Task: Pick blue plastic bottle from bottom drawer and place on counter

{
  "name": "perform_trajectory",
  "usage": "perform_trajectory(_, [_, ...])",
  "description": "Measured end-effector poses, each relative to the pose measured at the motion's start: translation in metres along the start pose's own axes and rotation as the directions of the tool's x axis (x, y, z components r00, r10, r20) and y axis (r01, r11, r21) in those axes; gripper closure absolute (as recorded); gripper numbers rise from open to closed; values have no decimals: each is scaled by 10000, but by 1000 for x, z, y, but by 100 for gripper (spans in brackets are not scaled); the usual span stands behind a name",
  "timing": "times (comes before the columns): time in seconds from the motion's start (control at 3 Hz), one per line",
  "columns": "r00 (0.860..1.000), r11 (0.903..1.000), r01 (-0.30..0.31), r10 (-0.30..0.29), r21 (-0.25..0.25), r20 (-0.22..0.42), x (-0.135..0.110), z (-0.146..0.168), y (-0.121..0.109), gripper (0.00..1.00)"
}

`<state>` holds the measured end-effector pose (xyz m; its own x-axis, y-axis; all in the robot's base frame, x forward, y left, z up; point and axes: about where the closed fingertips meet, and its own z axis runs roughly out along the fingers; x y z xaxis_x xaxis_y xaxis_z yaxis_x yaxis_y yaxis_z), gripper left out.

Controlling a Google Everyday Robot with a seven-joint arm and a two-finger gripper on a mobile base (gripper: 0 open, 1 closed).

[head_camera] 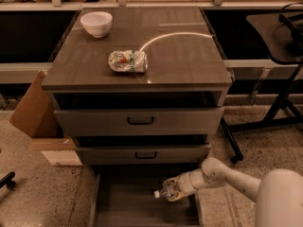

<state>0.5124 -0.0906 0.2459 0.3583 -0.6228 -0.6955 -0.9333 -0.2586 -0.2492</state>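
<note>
Brown cardboard box point(33, 105) leans at the far left. Up on the broad dark wood-grain desk point(180, 56) sit a round white bowl point(96, 23) and a shiny crinkled snack packet point(127, 61). Up off the floor of the open dark grey-brown bottom drawer point(128, 197), the small clear white-capped plastic bottle point(162, 192) hangs sideways, cap left, the pale gripper point(171, 191) jaws clamped round it.

Below the front edge of the bench point(180, 65), right of middle, the gripper point(171, 192) clasps the bottle point(162, 192), hiding its body; the drawer point(118, 197) is cut off at its front.
</note>
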Motion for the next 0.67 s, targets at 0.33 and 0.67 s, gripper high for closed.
perform_trajectory(0.33, [9986,9992,296,-308,270,435,-38,-73,-13,100])
perform_trajectory(0.67, [9945,9956,898,-912,276,519,-79,-146,-33,100])
